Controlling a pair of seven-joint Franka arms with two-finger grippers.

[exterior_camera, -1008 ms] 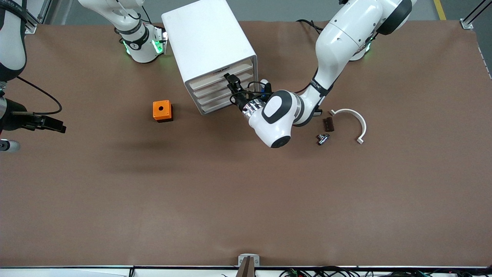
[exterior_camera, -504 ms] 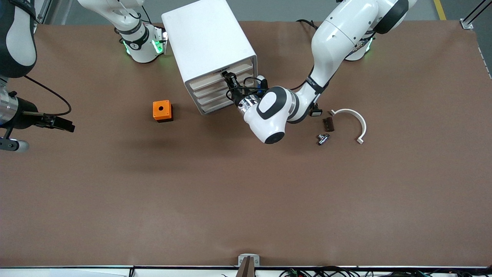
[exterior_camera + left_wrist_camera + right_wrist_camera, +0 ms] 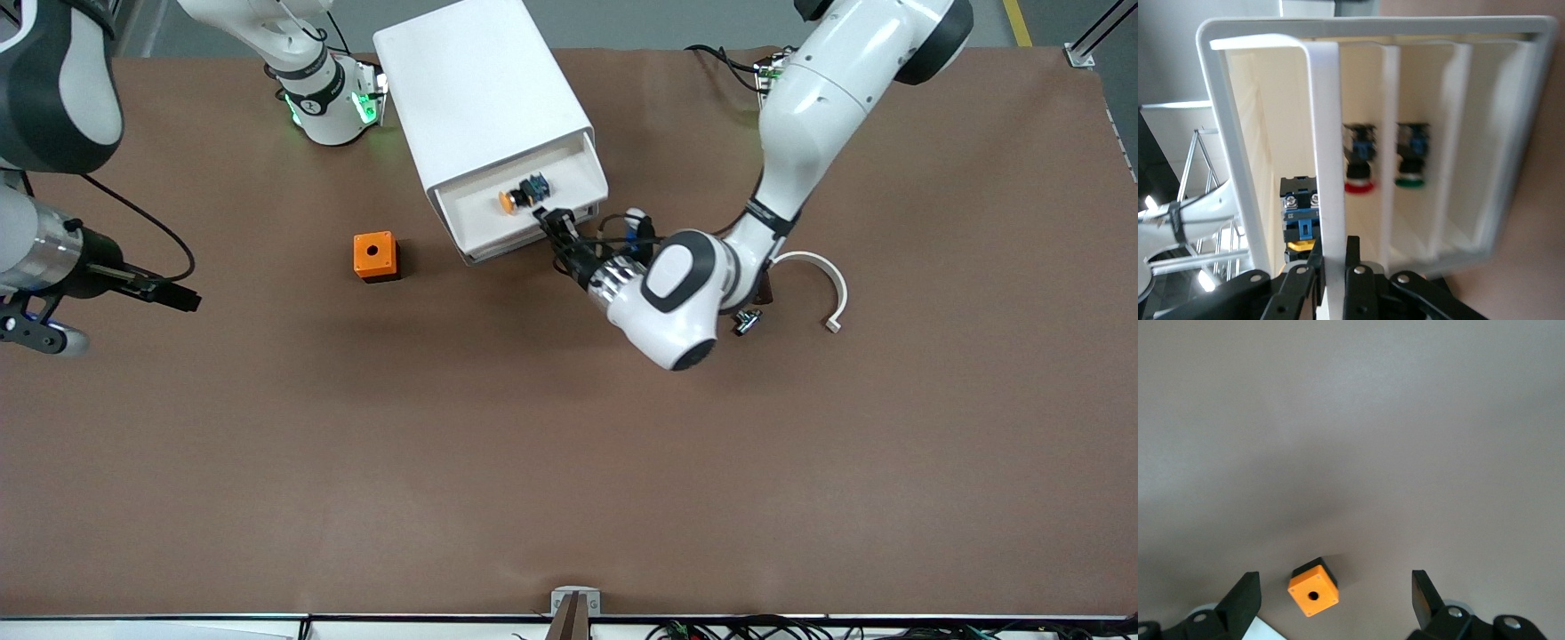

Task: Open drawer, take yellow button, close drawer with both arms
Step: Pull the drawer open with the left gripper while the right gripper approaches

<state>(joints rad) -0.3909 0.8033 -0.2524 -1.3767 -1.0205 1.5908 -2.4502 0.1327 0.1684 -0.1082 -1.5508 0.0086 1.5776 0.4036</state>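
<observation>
while one drawer (image 3: 524, 206) stands open, one button (image 3: 510, 201) lies inside

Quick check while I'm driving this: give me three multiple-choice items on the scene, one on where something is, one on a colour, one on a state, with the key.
1. Where is the button?
A. In the open drawer
B. On the table beside the cube
C. In the right pincer

2. What colour is the cube on the table?
A. Blue
B. Orange
C. White

3. What is the left pincer doing?
A. Hanging open over the cube
B. Shut on the drawer's front
C. Holding the button

Key:
1 A: the front view shows its orange cap inside the drawer.
2 B: it shows orange in the front and right wrist views.
3 B: the left wrist view shows its fingers on either side of the front. The right pincer waits open over the table at the right arm's end.
</observation>
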